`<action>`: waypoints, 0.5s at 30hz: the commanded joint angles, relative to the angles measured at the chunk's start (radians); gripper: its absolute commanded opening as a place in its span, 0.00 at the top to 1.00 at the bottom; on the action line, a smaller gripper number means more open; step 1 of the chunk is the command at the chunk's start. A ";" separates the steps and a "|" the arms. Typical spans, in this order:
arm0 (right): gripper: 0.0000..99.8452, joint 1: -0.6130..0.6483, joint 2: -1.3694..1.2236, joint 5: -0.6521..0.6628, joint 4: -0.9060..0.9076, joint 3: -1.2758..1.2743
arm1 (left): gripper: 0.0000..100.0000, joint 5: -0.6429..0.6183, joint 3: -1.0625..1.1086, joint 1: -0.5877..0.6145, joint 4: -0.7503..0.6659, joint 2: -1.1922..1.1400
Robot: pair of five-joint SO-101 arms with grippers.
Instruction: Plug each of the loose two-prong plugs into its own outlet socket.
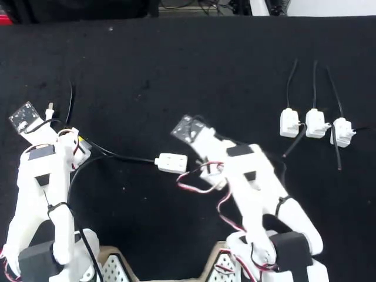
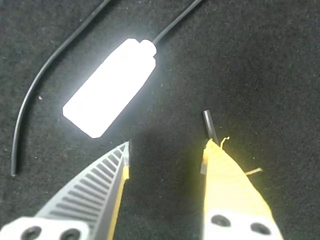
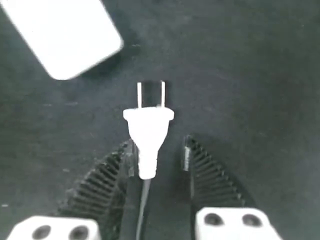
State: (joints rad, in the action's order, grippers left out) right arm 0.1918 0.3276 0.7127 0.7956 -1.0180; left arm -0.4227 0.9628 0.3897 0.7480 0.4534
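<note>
The black cloth table (image 1: 176, 59) has cables (image 1: 205, 6) beyond its far edge. The left gripper (image 2: 165, 150) is spread near the white socket (image 2: 110, 87). The right gripper (image 3: 157, 147) is spread around 1 loose plug (image 3: 148, 132), perhaps brushing it. 3 white cabled blocks (image 1: 315, 123) lie close together.

Four sockets (image 1: 171, 162), two arms (image 1: 41, 182)

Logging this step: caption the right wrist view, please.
White two-prong plug between the open jaws, prongs pointing outward, white outlet socket lying ahead and off to one side.

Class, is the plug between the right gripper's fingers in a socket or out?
Out: the plug shows both prongs bare, lying apart from the white socket block.
</note>
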 commanded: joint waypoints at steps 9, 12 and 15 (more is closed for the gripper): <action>0.87 -0.017 0.033 0.017 -0.014 0.050 | 0.77 -0.005 -0.002 0.005 -0.012 0.009; 0.87 0.028 0.033 0.023 -0.032 0.035 | 0.77 -0.005 -0.002 0.005 -0.012 0.011; 0.87 0.043 0.025 0.023 -0.078 0.019 | 0.77 -0.005 -0.002 0.005 -0.012 0.009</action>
State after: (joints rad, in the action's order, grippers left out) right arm 0.2010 0.3276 0.7250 0.7802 -1.0104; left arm -0.4227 0.9628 0.3897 0.7480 0.4534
